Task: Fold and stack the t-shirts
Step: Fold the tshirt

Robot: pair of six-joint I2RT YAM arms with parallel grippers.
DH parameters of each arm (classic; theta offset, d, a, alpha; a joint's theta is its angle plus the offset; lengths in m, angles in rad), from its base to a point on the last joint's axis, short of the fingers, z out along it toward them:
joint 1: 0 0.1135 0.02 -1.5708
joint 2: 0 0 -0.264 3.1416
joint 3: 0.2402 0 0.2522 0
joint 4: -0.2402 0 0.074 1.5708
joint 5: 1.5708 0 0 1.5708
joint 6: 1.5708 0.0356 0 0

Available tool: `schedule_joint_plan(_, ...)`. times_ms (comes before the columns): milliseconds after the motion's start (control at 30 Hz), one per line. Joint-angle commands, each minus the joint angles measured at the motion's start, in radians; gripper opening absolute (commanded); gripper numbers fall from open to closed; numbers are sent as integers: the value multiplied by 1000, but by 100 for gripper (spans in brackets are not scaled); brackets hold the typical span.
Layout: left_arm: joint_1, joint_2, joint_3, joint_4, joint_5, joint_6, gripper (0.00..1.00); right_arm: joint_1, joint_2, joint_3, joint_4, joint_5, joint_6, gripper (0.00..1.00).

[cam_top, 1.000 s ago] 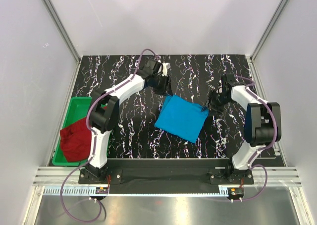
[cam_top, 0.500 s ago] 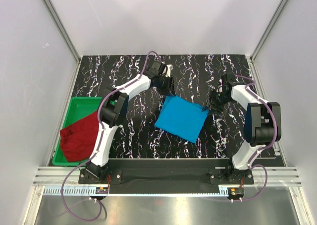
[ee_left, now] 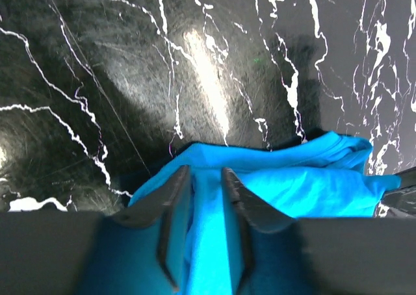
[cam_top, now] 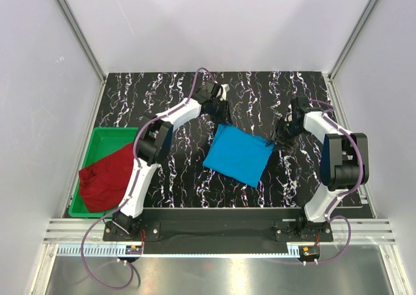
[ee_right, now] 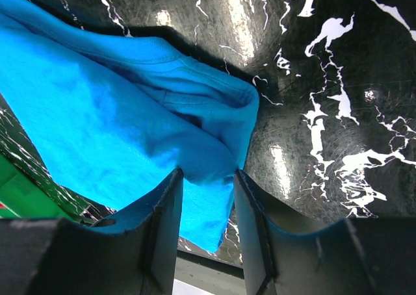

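At the middle of the worktop (cam_top: pixel 162 100) lay the sky-blue t-shirt (cam_top: pixel 238 154), folded flat. Left gripper (ee_left: pixel 205 175): jaws narrow, pinching a fold of cloth at the shirt's far corner. Right gripper (ee_right: pixel 208 176): jaws somewhat wider, closed about the cloth at its right corner. The dark red t-shirt (cam_top: pixel 104 178) lay bunched in the green bin (cam_top: pixel 97 138) at the worktop's left edge.
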Motion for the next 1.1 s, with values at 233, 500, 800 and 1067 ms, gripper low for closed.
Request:
schedule_joint_plan(233,-4,41,105,11,33,-6,0,-14,53,64,20,-12,-3,40)
schedule_joint_plan(500,-2,-112,-14,11,-41,4,0,-17,36,107,-14,-47,-19,0)
schedule_joint_plan(800,1,-410,-281,64,-124,-27,0,-17,-80,37,-62,-103,-25,0)
schedule_joint_plan(1067,1,-569,-392,58,-156,-50,0,-17,-173,4,-77,-156,-25,0)
